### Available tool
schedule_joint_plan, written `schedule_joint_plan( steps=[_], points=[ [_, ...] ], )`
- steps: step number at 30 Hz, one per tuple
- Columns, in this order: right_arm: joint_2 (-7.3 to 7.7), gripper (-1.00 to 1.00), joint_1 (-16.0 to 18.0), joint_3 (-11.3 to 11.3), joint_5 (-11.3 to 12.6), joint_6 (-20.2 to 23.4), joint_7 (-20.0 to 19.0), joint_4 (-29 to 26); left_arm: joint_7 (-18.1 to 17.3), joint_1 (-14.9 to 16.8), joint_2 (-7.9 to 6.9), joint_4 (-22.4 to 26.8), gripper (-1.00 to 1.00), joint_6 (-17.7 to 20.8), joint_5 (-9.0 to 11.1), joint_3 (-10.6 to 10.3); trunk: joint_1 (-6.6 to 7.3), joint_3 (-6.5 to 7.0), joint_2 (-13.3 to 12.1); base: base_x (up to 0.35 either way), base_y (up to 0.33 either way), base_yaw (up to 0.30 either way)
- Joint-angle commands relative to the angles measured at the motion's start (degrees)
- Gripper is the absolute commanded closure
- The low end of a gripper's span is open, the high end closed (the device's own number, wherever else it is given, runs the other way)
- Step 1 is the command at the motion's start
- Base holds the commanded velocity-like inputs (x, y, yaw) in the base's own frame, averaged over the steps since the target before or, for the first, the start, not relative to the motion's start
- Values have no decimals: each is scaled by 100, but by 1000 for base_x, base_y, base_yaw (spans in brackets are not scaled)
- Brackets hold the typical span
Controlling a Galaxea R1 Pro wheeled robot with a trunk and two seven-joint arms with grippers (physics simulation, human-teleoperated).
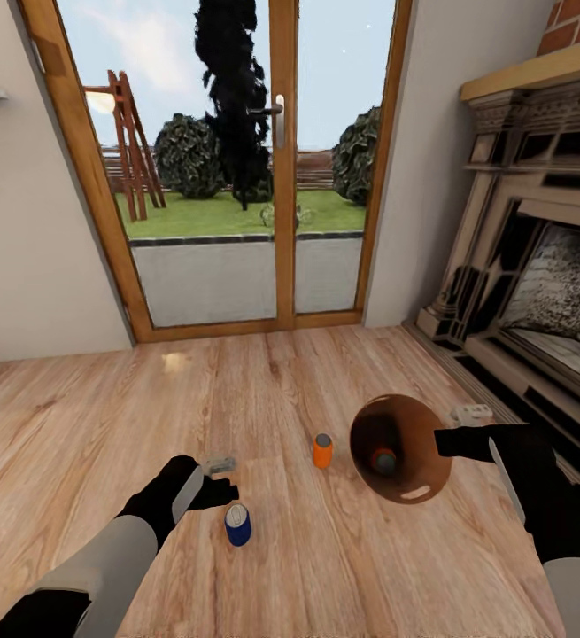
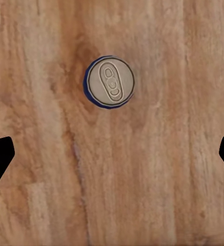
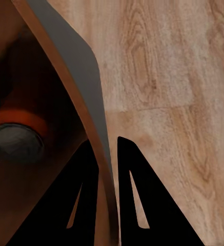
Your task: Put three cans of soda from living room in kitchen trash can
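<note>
Living room plank floor (image 1: pixel 263 390) by the glass doors (image 1: pixel 236 168).
Right gripper (image 3: pixel 107 154) is pinching the trash can (image 1: pixel 402 447) rim, an orange can (image 1: pixel 383 460) lying inside; left gripper (image 1: pixel 219 486) is hanging wide open over the blue can (image 1: pixel 237 524), another orange can (image 1: pixel 322 450) standing nearby.

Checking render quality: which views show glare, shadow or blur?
Head view: pale glare on the floor by the glass doors, soft shadows beside the blue can. Left wrist view: evenly lit, sharp. Right wrist view: bin interior dark, a can inside looks dim and blurred.

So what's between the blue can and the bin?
In the head view, the orange can stands on the floor between the blue can and the bin.
</note>
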State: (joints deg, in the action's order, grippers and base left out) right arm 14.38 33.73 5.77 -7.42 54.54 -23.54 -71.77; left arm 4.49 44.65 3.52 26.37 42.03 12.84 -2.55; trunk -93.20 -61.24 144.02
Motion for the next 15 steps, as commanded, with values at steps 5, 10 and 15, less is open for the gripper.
schedule_joint_plan(
  steps=[5,10,15],
  points=[
    [30,100,14,3,45,424,-17,-293,4,0,24,0,-100,-1,-1,0,-12,-111,8,0,0,0],
    [95,100,25,-3,56,546,-42,-577,7,0,32,0,-100,-3,-1,0,-25,-222,14,0,0,0],
    [148,100,28,-18,64,546,-58,-749,8,0,34,0,-100,-9,-1,0,-35,-310,20,0,0,0]
  ],
)
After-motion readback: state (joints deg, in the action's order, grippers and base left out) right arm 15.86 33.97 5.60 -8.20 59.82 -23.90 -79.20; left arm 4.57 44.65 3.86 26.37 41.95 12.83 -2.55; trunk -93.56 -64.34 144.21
